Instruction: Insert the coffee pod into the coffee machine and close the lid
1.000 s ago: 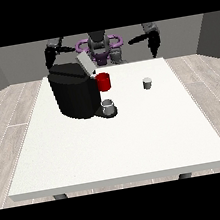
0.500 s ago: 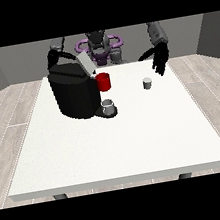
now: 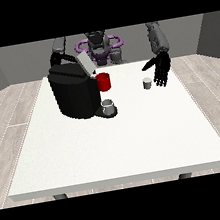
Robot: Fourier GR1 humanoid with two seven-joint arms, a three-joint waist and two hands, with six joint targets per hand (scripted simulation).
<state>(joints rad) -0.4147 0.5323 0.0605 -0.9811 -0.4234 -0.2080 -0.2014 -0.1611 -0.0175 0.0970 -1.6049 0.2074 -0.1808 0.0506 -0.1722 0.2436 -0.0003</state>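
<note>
Our hand at the view's right [image 3: 160,69] hangs with fingers straight and spread, grasping nothing. The coffee pod [image 3: 147,83] stands on the table [image 3: 112,142] just beside our fingertips, apart from them. We could knock it over by closing in sideways. Farther off, the coffee machine [image 3: 75,90] waits, lid [image 3: 85,63] raised.

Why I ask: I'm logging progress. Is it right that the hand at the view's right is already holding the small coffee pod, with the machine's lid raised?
Not quite. In the front view the hand at the view's right hangs open beside the coffee pod, which stands on the white table, not held. The coffee machine does have its lid raised.
</note>
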